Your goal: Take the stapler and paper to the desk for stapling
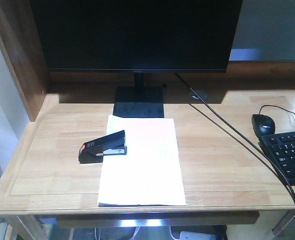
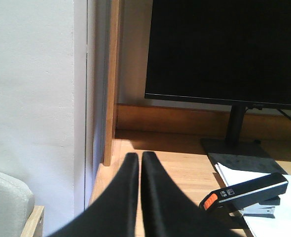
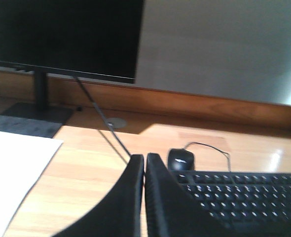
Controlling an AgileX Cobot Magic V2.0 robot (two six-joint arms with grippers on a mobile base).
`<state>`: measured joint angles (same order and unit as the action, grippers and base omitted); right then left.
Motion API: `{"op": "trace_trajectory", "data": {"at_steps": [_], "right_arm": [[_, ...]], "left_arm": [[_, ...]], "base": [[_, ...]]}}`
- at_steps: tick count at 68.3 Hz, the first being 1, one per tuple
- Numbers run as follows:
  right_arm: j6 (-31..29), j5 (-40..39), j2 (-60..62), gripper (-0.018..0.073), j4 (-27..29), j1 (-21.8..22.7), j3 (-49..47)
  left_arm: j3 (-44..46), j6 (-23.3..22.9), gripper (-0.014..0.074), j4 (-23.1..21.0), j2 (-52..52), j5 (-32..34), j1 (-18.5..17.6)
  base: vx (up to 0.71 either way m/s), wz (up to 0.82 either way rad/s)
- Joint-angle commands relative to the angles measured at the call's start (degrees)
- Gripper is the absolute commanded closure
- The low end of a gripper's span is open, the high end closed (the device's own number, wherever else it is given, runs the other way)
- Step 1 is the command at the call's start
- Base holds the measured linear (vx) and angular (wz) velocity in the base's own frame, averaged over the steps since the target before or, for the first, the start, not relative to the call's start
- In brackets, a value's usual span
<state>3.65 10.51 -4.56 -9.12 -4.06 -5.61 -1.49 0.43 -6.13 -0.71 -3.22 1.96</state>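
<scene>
The paper (image 1: 141, 161) lies flat on the desk (image 1: 222, 165), its far edge just in front of the monitor's (image 1: 137, 32) dark square base (image 1: 139, 102), its near edge close to the front rim. The stapler (image 1: 103, 146) rests on the sheet's left edge, its body partly on the paper and its orange-red-patched end hanging out over bare wood to the left. From the left wrist view a small white label sits beside that orange patch, but its print is too small to read; the monitor bezel shows no legible brand either. Off to the right sit a black mouse (image 1: 263, 123) and a black keyboard (image 1: 289, 155), its key legends just pale specks, with a cable (image 1: 227, 131) running across the wood between them and the paper. The left gripper (image 2: 139, 163) hangs in front of the desk's left side, fingers pressed together, holding nothing. The right gripper (image 3: 144, 165) is likewise pressed together and empty, just in front of the mouse and keyboard.
</scene>
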Motion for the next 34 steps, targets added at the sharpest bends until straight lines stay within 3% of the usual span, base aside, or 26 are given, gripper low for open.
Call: {"op": "trace_trajectory", "data": {"at_steps": [1,12,22,34], "right_arm": [[-0.8,-8.8,-0.6,0.0568,0.4,2.0,1.7],[-0.7,-17.8,-0.2,0.0568,2.3,2.0,8.6],[-1.9,-15.3,4.8,0.0568,6.0,2.0,8.5],[-2.9,-13.2,5.7,0.0568,6.2,1.8,8.5]], "left_arm": [[-0.8,-0.4,0.0603,-0.1,-0.8,4.4,0.0],[-0.8,-0.4,0.0603,-0.1,-0.8,4.4,0.0],[-0.8,-0.4,0.0603,-0.1,-0.8,4.4,0.0],[-0.8,-0.4,0.0603,-0.1,-0.8,4.4,0.0]], "base": [[0.00,0.00],[0.00,0.00],[0.00,0.00],[0.00,0.00]]}}
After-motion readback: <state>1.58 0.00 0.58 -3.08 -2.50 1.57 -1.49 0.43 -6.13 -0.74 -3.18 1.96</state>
